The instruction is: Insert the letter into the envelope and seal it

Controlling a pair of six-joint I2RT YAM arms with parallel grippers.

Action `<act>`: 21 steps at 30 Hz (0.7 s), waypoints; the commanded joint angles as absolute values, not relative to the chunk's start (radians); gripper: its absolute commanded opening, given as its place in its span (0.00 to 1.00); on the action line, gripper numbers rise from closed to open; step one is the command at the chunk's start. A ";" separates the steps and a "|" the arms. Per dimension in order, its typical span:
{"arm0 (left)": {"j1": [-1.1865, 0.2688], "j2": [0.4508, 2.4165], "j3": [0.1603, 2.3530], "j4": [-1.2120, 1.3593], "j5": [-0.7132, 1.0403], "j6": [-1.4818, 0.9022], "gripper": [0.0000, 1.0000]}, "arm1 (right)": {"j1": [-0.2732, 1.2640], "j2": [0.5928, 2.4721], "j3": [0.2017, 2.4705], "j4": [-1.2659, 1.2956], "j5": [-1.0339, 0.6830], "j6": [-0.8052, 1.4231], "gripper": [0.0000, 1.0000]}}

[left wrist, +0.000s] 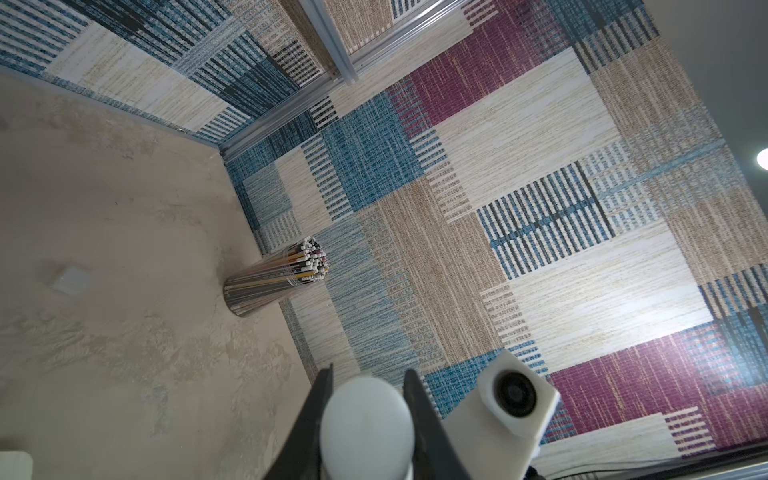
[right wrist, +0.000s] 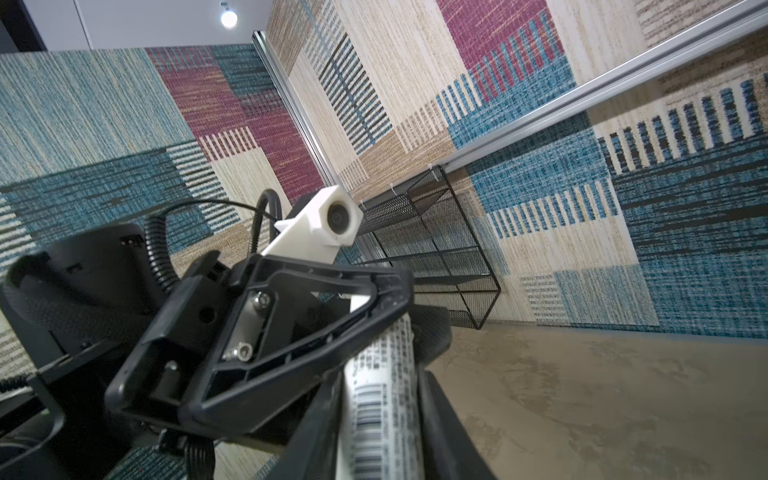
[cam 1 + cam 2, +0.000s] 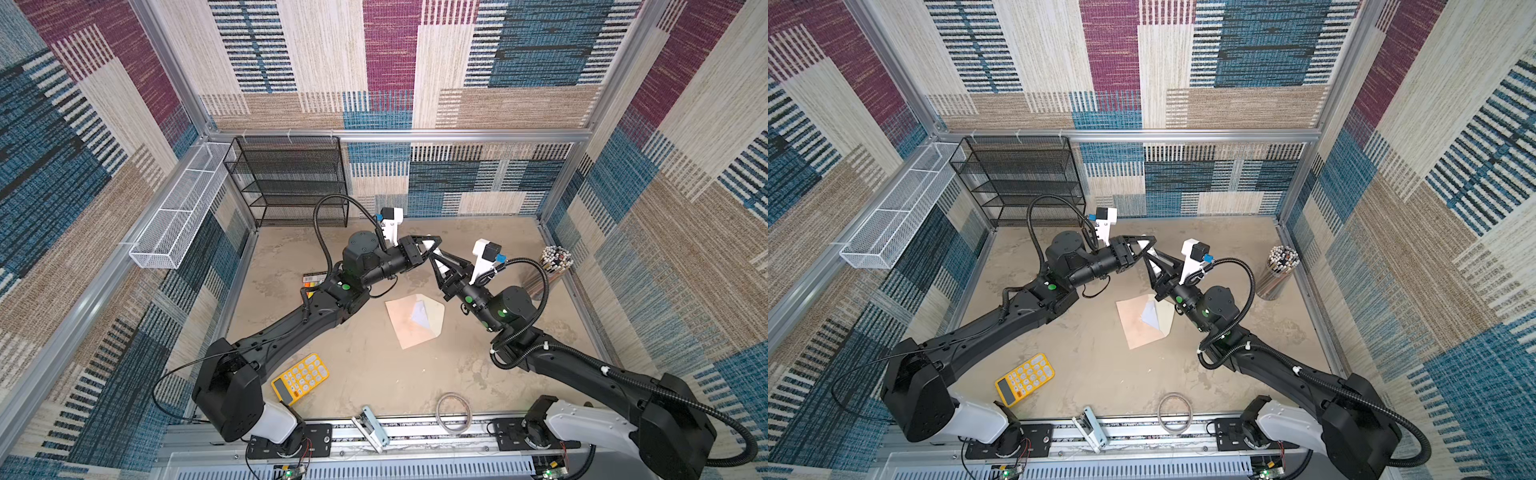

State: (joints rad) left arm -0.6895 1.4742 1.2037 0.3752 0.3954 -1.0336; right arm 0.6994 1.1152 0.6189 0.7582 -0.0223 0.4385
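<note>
- One step apparently done: the white paper letter point(image 3: 419, 315) shows as a pale wedge in the mouth of the peach-pink paper envelope point(image 3: 405, 328), which lies flat on the mottled beige tabletop point(image 3: 374, 365).
- Outstanding: the cream triangular flap point(image 3: 435, 312) lies open, unsealed.
- Left gripper point(image 1: 369, 378): clenched on the smooth round cap end of a white cylindrical barcode-labelled tube point(image 2: 384, 395), aloft.
- Right gripper point(image 3: 435, 254): jaws flank the tube; whether they grip it cannot be told.

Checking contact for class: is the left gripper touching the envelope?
Apart. In both top views the left gripper is raised behind the envelope, with bare table showing between them.
</note>
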 commanded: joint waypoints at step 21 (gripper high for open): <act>-0.692 1.443 1.329 -0.004 0.422 -0.698 0.15 | 0.702 1.038 0.676 0.394 -0.126 0.280 0.54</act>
